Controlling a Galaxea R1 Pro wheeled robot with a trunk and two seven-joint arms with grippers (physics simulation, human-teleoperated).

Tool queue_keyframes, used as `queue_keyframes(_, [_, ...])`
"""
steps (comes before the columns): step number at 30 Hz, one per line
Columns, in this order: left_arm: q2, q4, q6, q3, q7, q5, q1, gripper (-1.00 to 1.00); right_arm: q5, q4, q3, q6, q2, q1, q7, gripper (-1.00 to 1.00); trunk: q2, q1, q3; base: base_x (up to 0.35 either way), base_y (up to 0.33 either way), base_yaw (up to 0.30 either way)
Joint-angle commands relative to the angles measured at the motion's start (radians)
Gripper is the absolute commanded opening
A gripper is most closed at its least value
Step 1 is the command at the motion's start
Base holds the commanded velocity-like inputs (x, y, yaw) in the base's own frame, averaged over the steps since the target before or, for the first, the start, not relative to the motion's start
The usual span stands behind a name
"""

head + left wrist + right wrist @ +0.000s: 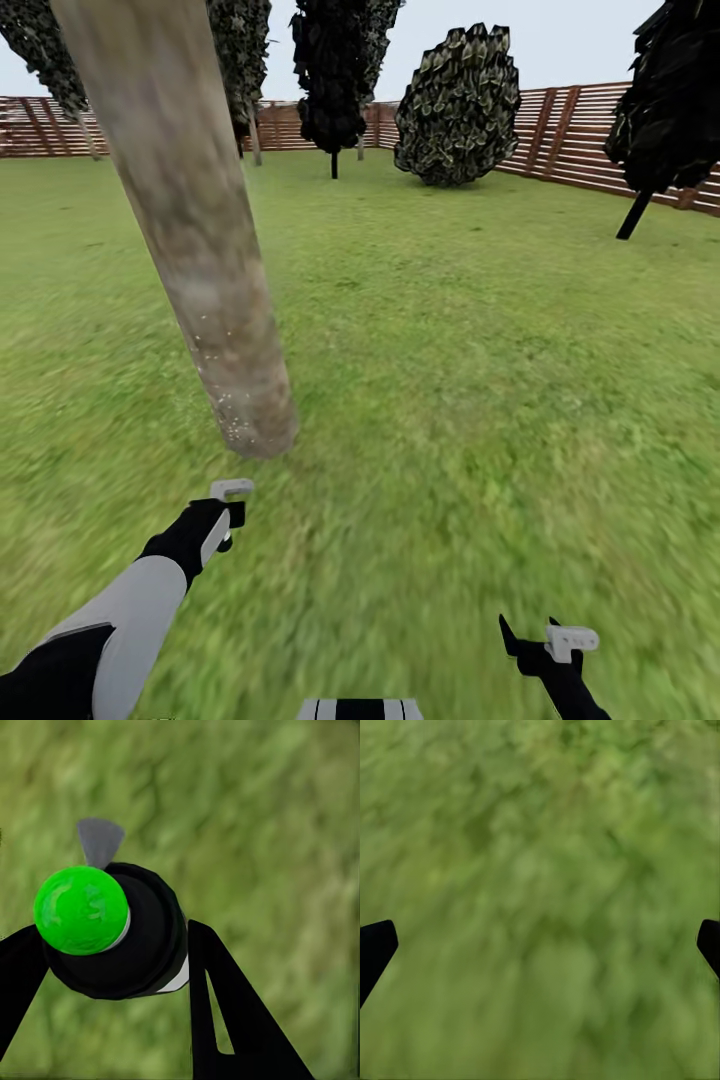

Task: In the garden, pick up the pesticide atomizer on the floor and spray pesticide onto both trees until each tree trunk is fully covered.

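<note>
A thick pale grey-brown tree trunk (pixel 190 230) rises at a slant from the grass (pixel 450 400), just ahead of my left arm, with pale specks on its lowest part. My left gripper (pixel 231 513) hovers a short way in front of the trunk's base. In the left wrist view the left gripper (pixel 112 956) is shut on the pesticide atomizer (pixel 112 930), a black body with a bright green cap and a grey nozzle, held over the lawn. My right gripper (pixel 545 640) hangs low at the right, open (pixel 540 945) with only grass between its fingers.
A brown slat fence (pixel 590 140) bounds the lawn at the back and right. Far off stand a dark-leaved bushy tree (pixel 458 105), a black thin-trunked tree (pixel 333 70), another black tree (pixel 665 100) at the right, and a pale-trunked tree (pixel 254 135).
</note>
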Motion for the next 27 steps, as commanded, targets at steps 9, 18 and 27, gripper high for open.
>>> queue_keyframes(9, [0.000, 0.001, 0.000, 0.000, -0.001, -0.001, 0.000, -1.00, 0.000, 0.000, 0.000, 0.000, 0.000, 0.000, 0.000, 1.00, 0.000, 0.000, 0.000, 0.097, -0.273, 0.278])
queue_keyframes(18, [-0.001, 0.000, -0.001, 0.000, -0.002, -0.001, 0.000, -1.00, 0.000, 0.000, 0.000, 0.000, 0.000, 0.000, 0.000, 1.00, 0.000, 0.000, 0.000, 0.001, -0.217, 0.160])
queue_keyframes(27, [-0.005, -0.112, 0.007, -0.008, -0.002, -0.002, 0.000, -1.00, 0.000, 0.000, 0.000, 0.000, 0.000, 0.000, 0.000, 1.00, 0.000, 0.000, 0.000, 0.000, -0.007, 0.002])
